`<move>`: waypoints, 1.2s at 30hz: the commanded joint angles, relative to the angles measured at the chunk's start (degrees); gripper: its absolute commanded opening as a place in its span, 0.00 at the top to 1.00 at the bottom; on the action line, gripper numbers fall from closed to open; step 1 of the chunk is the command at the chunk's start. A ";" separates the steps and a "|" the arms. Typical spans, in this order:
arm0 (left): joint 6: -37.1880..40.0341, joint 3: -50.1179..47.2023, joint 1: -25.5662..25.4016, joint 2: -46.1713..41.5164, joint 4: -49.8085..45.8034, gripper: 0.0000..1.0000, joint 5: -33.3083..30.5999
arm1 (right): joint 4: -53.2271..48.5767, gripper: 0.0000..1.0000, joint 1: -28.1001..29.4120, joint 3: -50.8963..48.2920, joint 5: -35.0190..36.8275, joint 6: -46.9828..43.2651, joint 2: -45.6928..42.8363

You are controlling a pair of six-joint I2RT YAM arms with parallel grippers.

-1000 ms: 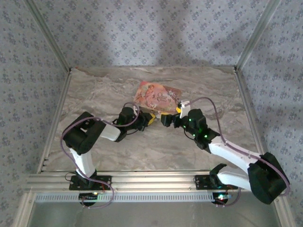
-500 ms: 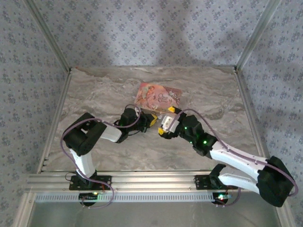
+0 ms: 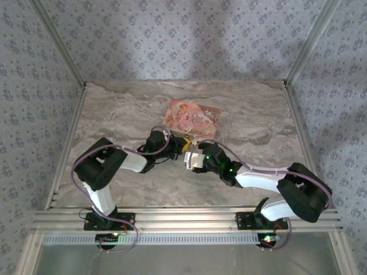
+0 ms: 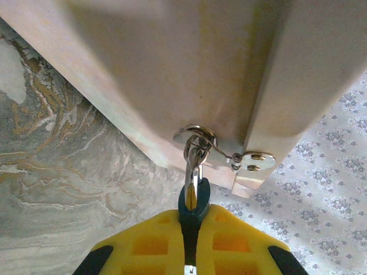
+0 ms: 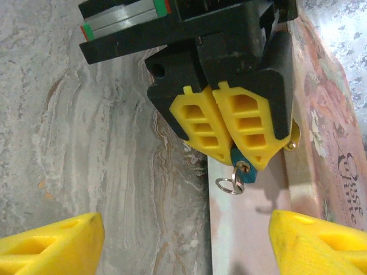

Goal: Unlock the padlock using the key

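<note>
My left gripper is shut on the padlock, a tiny blue body with a silvery loop threaded through small metal rings. It holds it against the near edge of the pink printed box. In the right wrist view the padlock pokes out below the left gripper's yellow fingers, with a ring hanging from it. My right gripper is open and empty, facing the left one from close by. From above, the left gripper and right gripper nearly meet. The key is hidden.
The pink box lies flat on the marbled table, just beyond both grippers. A round silvery plate with two screws sits at the box's edge. Patterned walls and metal frame rails enclose the table.
The right arm has swung left and folded in, bringing its gripper close in front of the left gripper, and its jaws have narrowed a little. The left arm has stayed put.
</note>
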 commanded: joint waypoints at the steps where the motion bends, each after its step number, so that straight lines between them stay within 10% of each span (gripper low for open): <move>1: -0.10 0.38 -0.49 -2.50 2.49 1.00 0.12 | 4.47 0.33 -0.82 2.29 0.02 1.40 1.75; 36: -0.59 0.39 -0.62 -2.15 2.32 1.00 0.44 | 13.14 0.97 -2.71 4.07 3.12 5.71 9.87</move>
